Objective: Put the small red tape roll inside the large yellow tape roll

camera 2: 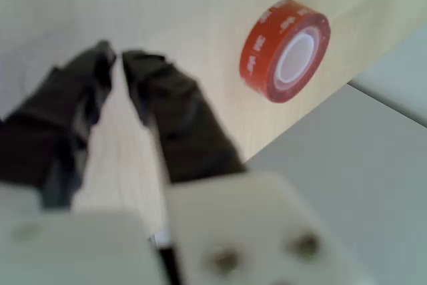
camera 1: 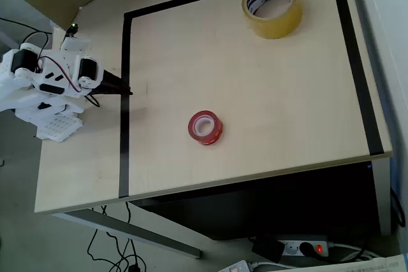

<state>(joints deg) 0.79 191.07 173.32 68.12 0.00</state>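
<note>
Gripper [camera 2: 117,58]: black fingers nearly together, a narrow gap at the tips, nothing held. In the overhead view it sits at the table's 9 o'clock edge, over the black tape border [camera 1: 124,93].

Small red tape roll [camera 2: 285,50]: lies flat on the pale tabletop [camera 1: 255,93], white core up, at 3 o'clock from the fingertips in the wrist view; near table centre, toward 6 o'clock, in the overhead view [camera 1: 204,127]. Well apart from the gripper.

Large yellow tape roll [camera 1: 272,6]: flat, hole upward, at the table's 1 o'clock corner, well apart from the red roll.

Step in hand, judged: approach. Jaws need opening wider than the red roll's width, centring over it, descending squarely before closing.
</note>
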